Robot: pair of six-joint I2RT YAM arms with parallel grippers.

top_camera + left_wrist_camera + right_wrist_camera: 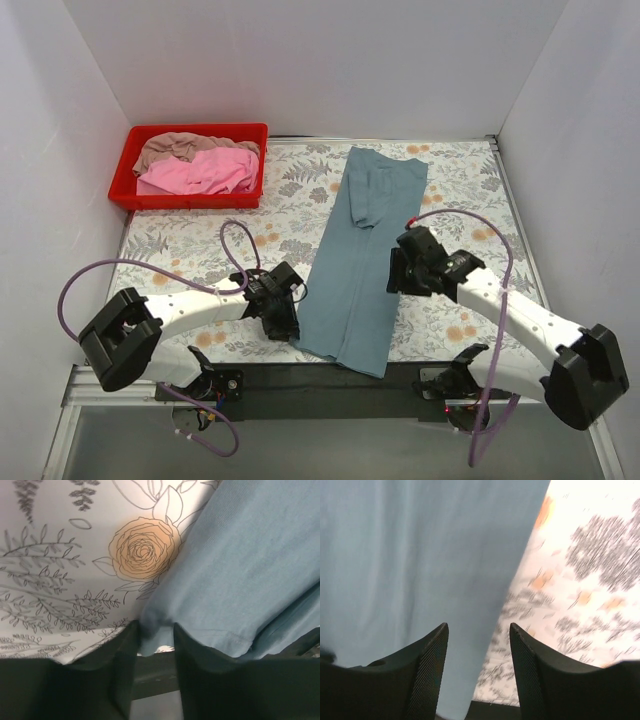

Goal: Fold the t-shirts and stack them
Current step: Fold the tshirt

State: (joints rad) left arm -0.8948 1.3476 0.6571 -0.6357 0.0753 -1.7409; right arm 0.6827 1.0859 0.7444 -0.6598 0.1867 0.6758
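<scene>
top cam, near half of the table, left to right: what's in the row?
In order: left gripper, opening at the trousers' near-left corner → blue-grey trousers, laid out as a long strip → right gripper, open over the trousers' right edge.

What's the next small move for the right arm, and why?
Probably bring the right gripper to the near right corner of the blue trousers and pinch it. Its jaws stand open over the trousers' right edge, about midway along, while the left gripper opens at the near left corner, so both near corners could then be folded away together.
</scene>
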